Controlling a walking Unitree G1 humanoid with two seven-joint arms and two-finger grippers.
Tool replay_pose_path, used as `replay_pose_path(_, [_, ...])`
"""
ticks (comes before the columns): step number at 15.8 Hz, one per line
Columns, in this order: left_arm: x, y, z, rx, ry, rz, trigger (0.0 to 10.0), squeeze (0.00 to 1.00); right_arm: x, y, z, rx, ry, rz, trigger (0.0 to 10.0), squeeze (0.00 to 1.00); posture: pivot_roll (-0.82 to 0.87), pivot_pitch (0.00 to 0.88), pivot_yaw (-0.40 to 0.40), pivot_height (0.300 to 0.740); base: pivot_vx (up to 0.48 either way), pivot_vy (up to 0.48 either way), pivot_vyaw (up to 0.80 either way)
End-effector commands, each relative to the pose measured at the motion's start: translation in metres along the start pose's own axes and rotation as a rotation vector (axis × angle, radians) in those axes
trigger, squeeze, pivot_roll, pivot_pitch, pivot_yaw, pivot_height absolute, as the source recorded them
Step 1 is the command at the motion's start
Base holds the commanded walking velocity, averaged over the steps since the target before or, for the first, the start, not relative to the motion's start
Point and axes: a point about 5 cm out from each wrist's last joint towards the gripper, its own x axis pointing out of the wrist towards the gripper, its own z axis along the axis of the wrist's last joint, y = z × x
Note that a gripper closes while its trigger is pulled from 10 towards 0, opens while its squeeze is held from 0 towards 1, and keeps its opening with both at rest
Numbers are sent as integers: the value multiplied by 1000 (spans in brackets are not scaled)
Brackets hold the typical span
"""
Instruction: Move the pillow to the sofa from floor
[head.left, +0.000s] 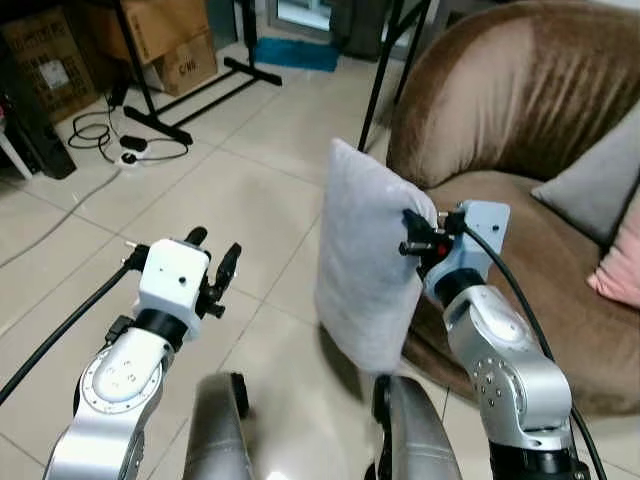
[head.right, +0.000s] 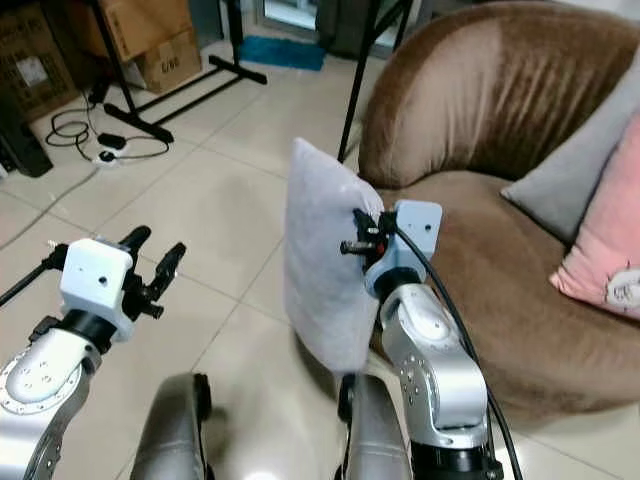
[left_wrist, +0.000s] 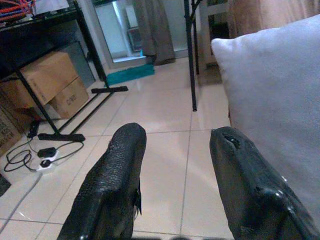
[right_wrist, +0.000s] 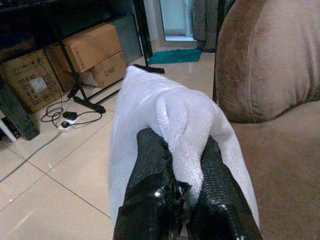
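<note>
Pale grey soft fabric pillow is hanging upright above the beige tiled floor, just beside the front edge of the round brown velvet sofa. The right gripper is pinching a fold of its edge between closed fingers. The left gripper is hovering over the floor with fingers spread, holding nothing. A grey cushion and a pink cushion are lying on the sofa seat. Cardboard boxes, a black metal stand and a cable are standing further behind.
</note>
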Motion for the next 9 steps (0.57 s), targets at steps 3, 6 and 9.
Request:
replay_pose_path(3, [0, -3, -5, 20, 15, -15, 10000, 0, -1, 1, 12, -50, -42, -1, 10000, 0, 41, 0, -57, 647, 0, 0, 0])
replay_pose_path(6, [3, -2, -5, 25, 12, -20, 10000, 0, 0, 1, 14, -49, -52, 2, 10000, 0, 42, 0, -54, 672, 0, 0, 0])
replay_pose_path(9, [4, -2, -5, 32, 6, -24, 10000, 0, 1, 6, 14, -37, -50, 33, 10000, 0, 47, 0, -55, 707, 0, 0, 0])
